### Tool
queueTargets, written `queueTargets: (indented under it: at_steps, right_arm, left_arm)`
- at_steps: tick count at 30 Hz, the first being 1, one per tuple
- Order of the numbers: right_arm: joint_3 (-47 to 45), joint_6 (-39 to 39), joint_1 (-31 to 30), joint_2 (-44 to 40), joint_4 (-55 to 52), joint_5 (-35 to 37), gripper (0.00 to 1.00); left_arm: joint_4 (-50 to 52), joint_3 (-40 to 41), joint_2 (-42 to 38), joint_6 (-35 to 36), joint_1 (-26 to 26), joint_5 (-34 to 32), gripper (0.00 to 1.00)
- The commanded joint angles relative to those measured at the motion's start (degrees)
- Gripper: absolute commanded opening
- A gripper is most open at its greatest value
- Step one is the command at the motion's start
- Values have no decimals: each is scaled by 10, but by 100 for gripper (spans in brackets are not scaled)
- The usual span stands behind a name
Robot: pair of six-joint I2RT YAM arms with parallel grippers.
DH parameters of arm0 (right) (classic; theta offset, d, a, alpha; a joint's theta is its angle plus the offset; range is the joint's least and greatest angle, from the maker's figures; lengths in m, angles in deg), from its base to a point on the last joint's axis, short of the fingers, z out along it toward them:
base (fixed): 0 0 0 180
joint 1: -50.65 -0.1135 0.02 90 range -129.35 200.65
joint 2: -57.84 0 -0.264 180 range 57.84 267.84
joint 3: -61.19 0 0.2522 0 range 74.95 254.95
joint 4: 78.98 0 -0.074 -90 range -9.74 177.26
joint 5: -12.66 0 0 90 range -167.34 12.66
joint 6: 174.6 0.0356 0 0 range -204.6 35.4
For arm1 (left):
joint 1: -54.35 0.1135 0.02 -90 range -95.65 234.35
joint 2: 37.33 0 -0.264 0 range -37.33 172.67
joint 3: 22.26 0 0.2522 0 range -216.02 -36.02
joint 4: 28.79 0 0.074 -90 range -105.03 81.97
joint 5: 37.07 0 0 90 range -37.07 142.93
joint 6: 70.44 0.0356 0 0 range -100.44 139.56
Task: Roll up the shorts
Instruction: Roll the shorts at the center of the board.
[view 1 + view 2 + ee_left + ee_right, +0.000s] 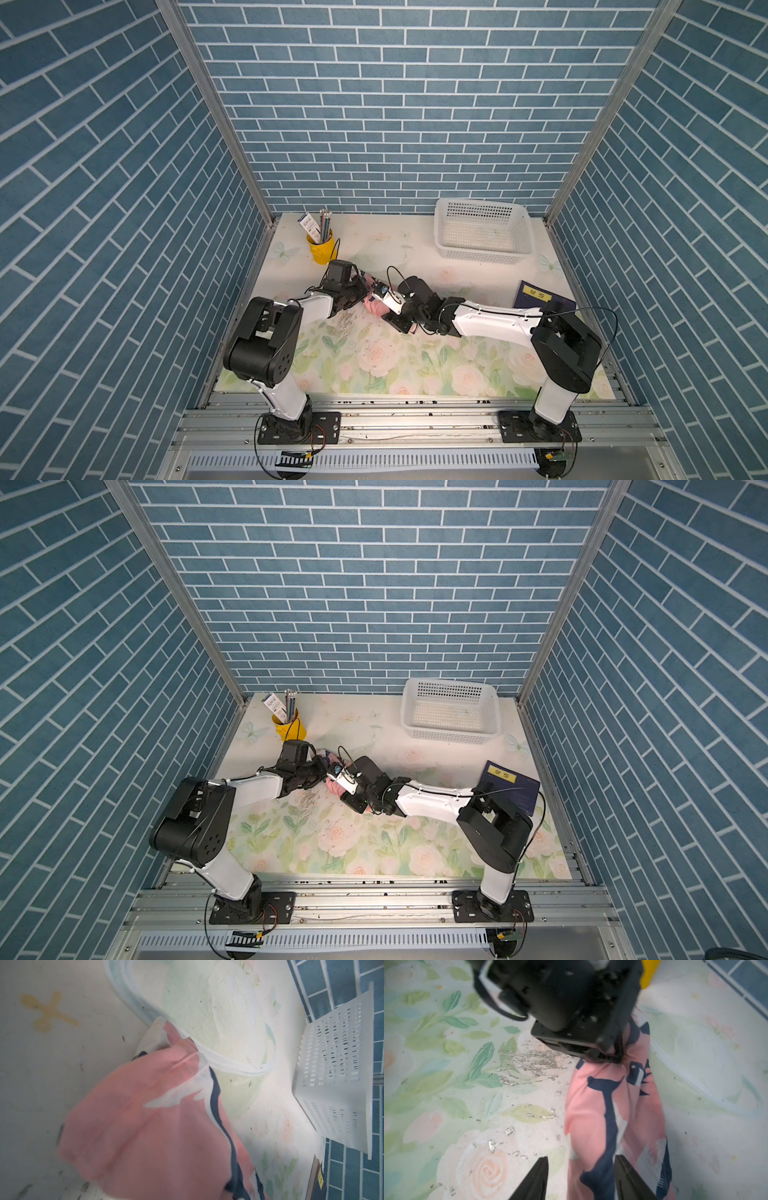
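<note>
Blue brick-patterned walls (374, 104) with pale grout lines close in three sides, joined at the corners by ribbed aluminium posts (216, 108). Below them the tabletop (415, 361) wears a smooth sheet printed with soft pink roses and green leaves. Its surface is scuffed, and silvery flakes show where the print has peeled near the middle.

The shorts (591, 1115) lie near the centre of the tabletop, between the two arms. They are gathered into a long, soft roll of thin pink cloth with navy-and-white shark shapes and rumpled folds along its length. In both top views only a small pink bulge of the roll (376, 306) (334, 785) shows between the black wrists.

The left claw (617, 1057) is pinched together on one end of the roll, where the fabric puckers. The left wrist view shows the cloth (155, 1126) close up and blurred.

The right claw (581, 1157) stands apart over the other end. Of its tapered black fingers (537, 1178), one is above the bare tabletop beside the roll and the other is over the fabric.

At the back right sits a white perforated plastic basket (484, 253), rectangular with flared walls. At the back left a round yellow cup (321, 251) holds upright pencils (325, 224). A dark blue book (540, 297) lies flat by the right edge.
</note>
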Motion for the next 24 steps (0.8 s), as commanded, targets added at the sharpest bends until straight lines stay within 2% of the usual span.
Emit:
queueTargets:
  at_steps: [1,8,12,13,15,18,19,22,24]
  right_arm:
    - [-6,-77,-14,15,65,76,57]
    - [19,-105,-20,88,93,111,58]
    - [29,-107,-17,123,105,133,54]
    - [36,-105,-14,133,99,130,48]
    - [56,-84,-1,145,74,97,23]
    - [72,-4,48,151,44,-30,9]
    - [70,29,69,154,45,-83,7]
    - [66,101,114,171,47,-193,5]
    - [57,131,132,179,59,-251,5]
  left_arm:
    - [62,-9,14,12,0,-5,0]
    - [71,-10,8,10,-1,-2,0]
    - [73,-12,8,12,-2,7,0]
    - [74,-12,9,11,-2,10,0]
    - [76,-14,9,12,-1,12,0]
    - [75,-16,6,16,-1,13,0]
    - [73,-16,3,17,-2,13,10]
    - [65,-15,-10,22,-1,7,48]
    - [64,-16,-23,27,0,2,64]
